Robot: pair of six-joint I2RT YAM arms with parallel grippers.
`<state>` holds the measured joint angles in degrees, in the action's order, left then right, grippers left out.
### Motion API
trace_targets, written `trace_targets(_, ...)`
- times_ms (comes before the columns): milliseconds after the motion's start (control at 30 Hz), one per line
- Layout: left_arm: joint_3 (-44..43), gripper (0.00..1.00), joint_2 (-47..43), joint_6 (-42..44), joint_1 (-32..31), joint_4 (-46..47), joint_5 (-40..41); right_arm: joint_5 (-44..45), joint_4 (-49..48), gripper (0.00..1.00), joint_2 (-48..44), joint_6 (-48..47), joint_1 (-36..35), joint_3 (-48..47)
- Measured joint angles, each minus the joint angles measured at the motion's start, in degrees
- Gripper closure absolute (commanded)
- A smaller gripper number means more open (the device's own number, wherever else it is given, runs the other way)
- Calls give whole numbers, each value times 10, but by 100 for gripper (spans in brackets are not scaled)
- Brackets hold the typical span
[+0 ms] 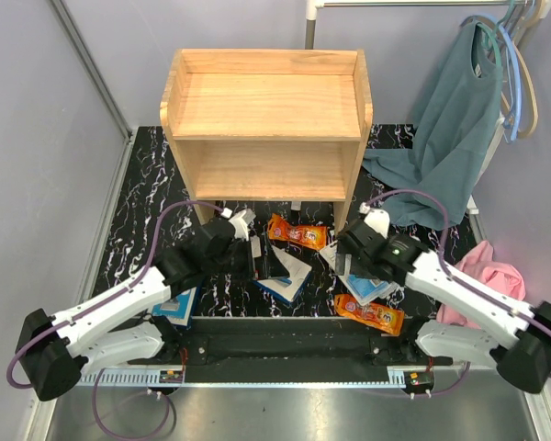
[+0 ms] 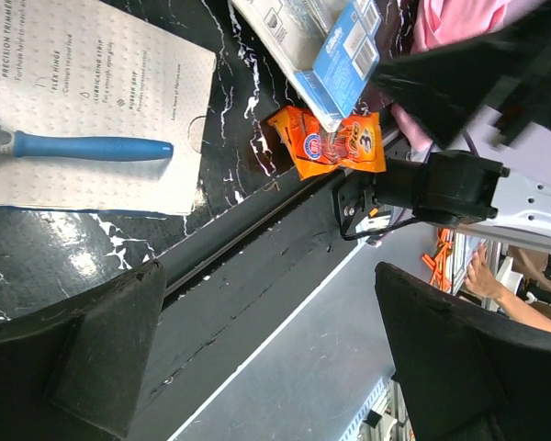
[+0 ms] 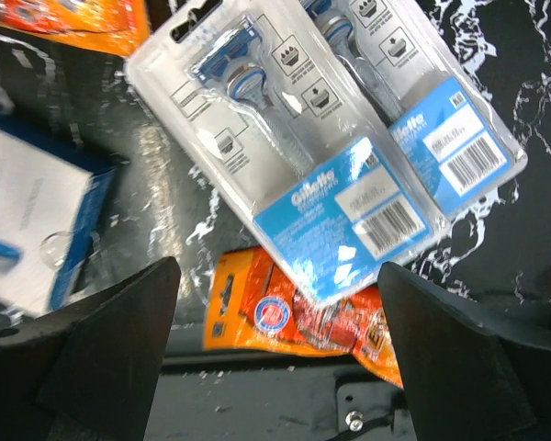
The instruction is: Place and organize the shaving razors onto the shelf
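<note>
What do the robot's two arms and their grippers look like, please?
The left arm and right arm have white links with chunky black joints and bases. A thin purple cable loops along each. The left gripper and right gripper have broad, matte black, wedge-shaped fingers.

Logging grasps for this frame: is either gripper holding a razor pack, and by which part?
Nothing is held. The left gripper and the right gripper are both open, the right one above a Gillette blister pack.
</note>
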<state>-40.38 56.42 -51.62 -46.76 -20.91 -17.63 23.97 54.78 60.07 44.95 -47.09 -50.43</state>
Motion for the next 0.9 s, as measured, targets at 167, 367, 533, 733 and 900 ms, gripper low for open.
trace_targets(167, 0, 1, 0, -7, -4, 8, 2, -1, -36, 0, 104, -45, 15, 0)
trace_targets(367, 0, 1, 0, -10, -5, 12, 4, -7, -69, 0, 165, -89, 40, -5)
trace_targets(533, 8, 1, 0, -12, -5, 12, 4, -16, -102, 1, 165, -122, 64, -8)
trace_targets(733, 13, 1, 0, -14, -7, 13, 4, -40, -126, 10, 166, -153, 89, -8)
trace_targets(900, 16, 1, 0, -14, -7, 13, 4, -56, -149, 21, 185, -172, 109, -8)
